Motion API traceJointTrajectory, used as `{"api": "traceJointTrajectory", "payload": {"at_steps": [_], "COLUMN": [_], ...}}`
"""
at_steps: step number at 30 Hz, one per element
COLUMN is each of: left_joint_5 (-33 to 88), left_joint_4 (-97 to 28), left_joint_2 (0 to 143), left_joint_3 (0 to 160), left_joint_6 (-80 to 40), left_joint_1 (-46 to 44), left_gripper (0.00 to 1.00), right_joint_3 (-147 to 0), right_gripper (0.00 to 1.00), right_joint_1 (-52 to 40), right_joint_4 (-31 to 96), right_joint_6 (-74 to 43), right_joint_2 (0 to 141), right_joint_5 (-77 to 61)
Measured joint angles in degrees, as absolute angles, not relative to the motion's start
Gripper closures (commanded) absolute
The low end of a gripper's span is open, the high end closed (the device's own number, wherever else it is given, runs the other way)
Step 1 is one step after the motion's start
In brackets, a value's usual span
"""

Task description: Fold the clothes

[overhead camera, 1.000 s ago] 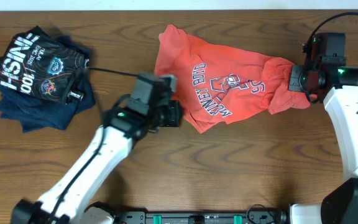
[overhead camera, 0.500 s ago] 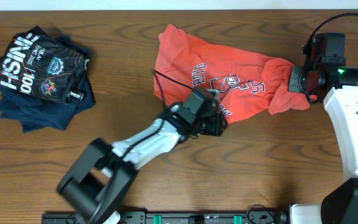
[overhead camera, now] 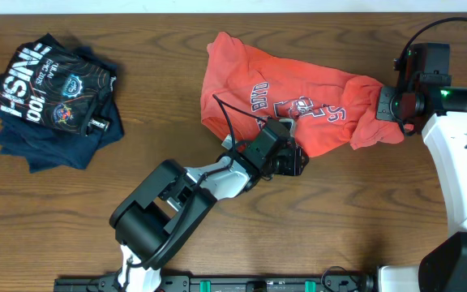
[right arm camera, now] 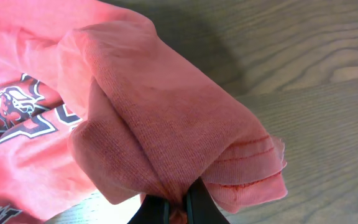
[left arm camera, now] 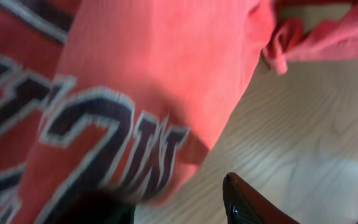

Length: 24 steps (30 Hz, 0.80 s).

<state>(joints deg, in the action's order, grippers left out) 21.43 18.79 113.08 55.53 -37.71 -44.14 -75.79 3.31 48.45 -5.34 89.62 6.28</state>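
Observation:
The red-orange T-shirt (overhead camera: pixel 298 97) lies bunched and crumpled across the back middle of the table, its white-and-dark print facing up. My left gripper (overhead camera: pixel 290 160) is at the shirt's near hem, below the print. In the left wrist view (left arm camera: pixel 173 200) its jaws are open; the printed hem (left arm camera: pixel 135 74) lies over one finger and the other finger is over bare wood. My right gripper (overhead camera: pixel 387 104) is shut on a bunched fold at the shirt's right end, which shows pinched between the fingers in the right wrist view (right arm camera: pixel 179 210), with the cloth (right arm camera: pixel 154 130) gathered above them.
A pile of dark navy shirts with white lettering (overhead camera: pixel 51 97) sits at the back left. The wooden table (overhead camera: pixel 363 219) shows bare in front of the T-shirt. A black cable (overhead camera: pixel 225 113) from the left arm runs over the shirt's left part.
My left gripper has swung right from the shirt's left edge to its near hem under the print. The right gripper has stayed shut on the shirt's right end.

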Motion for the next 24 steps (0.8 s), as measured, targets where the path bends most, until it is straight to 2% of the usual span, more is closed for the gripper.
{"api": "traceJointTrajectory", "payload": {"at_steps": [2, 3, 4, 5, 6, 15, 19, 24], "left_joint_5": [20.5, 19.8, 19.0, 17.9, 17.0, 15.2, 17.3, 18.1], "left_joint_4": [20.2, 20.6, 20.8, 20.9, 20.9, 19.0, 7.9, -10.7], "left_joint_2": [113.4, 113.5, 113.5, 113.5, 113.5, 112.9, 106.7, 87.6], "left_joint_3": [55.5, 55.5, 55.5, 55.5, 55.5, 55.5, 55.2, 55.0], "left_joint_6": [-37.8, -37.9, -38.2, -38.5, -38.6, -38.1, -35.6, -32.2], "left_joint_1": [-44.1, -44.2, -44.2, -44.2, -44.2, -43.8, -42.2, -38.8], "left_gripper": [0.53, 0.59, 0.68, 0.92, 0.94, 0.94, 0.94, 0.94], "right_joint_3": [-75.8, -75.8, -75.8, -75.8, -75.8, -75.8, -75.8, -75.7], "right_gripper": [0.99, 0.99, 0.99, 0.99, 0.99, 0.99, 0.99, 0.99], "right_joint_1": [3.3, 3.3, 3.3, 3.3, 3.3, 3.3, 3.3, 3.3], "right_joint_4": [48.6, 48.6, 48.6, 48.6, 48.6, 49.5, 53.1, 63.4], "right_joint_6": [-5.3, -5.3, -5.3, -5.3, -5.3, -5.3, -4.8, -2.3], "right_joint_2": [89.6, 89.6, 89.6, 89.6, 89.6, 89.6, 89.6, 89.6], "right_joint_5": [6.3, 6.3, 6.3, 6.3, 6.3, 6.3, 5.4, 1.0]}}
